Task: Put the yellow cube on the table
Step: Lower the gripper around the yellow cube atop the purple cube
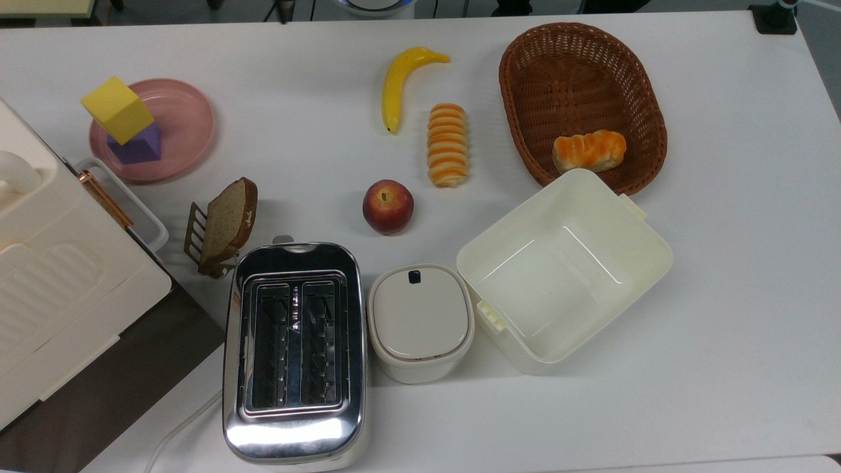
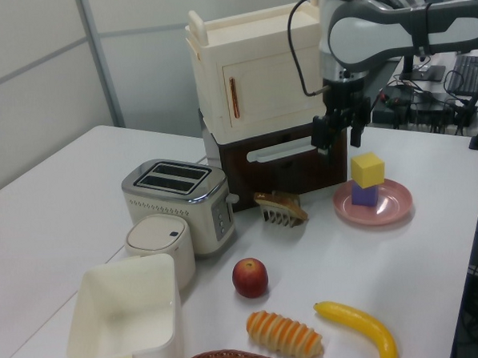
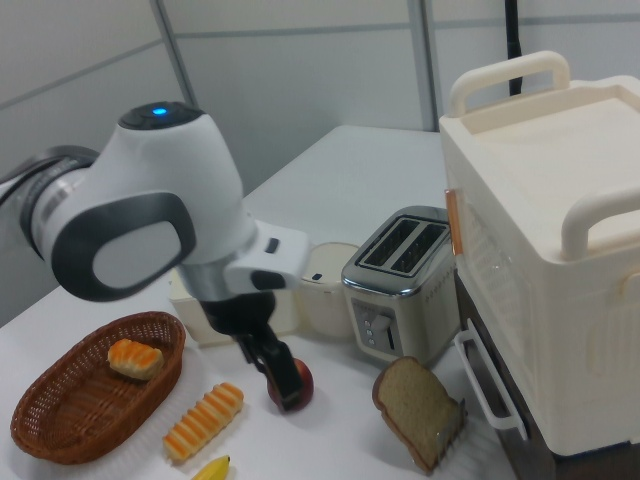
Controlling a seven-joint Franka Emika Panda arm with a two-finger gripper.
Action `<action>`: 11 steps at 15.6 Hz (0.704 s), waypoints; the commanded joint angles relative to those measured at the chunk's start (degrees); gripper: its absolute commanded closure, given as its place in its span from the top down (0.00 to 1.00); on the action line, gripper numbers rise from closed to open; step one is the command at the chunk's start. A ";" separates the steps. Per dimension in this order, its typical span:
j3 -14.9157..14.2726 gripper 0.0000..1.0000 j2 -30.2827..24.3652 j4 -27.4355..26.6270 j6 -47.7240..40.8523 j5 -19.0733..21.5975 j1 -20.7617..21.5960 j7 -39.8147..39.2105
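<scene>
The gripper point(image 2: 337, 138) hangs in the air, holding nothing, just beside the yellow cube point(image 2: 368, 170); it is fully open. The yellow cube sits atop a purple cube point(image 2: 365, 194) on a pink plate point(image 2: 389, 210) near the table point(image 2: 435, 257) corner.

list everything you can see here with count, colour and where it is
yellow cube: 1, yellow, stacked on the purple cube
purple cube: 1, purple, on the plate
plate: 1, pink, the top view's upper left
table: 1, white, under everything
banana: 1, yellow, top centre
striped bread rolls: 2, orange and cream, one by the banana, one in the basket
basket: 1, brown wicker, upper right
apple: 1, red, centre
bin: 1, cream, open, below the basket
lidded container: 1, white, beside the toaster
toaster: 1, chrome, bottom
bread slice: 1, brown, in a rack
cabinet: 1, cream, left edge
gripper: 1, black, near the cubes in the left view
</scene>
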 commanded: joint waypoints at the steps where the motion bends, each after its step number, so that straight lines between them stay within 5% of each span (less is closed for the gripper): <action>1: 0.20 1.00 3.40 -0.56 6.34 -1.02 -4.88 0.82; 6: 0.02 1.00 13.33 4.17 14.79 -2.34 -13.05 0.30; 11: 0.02 1.00 16.42 5.41 18.04 -3.40 -18.68 0.12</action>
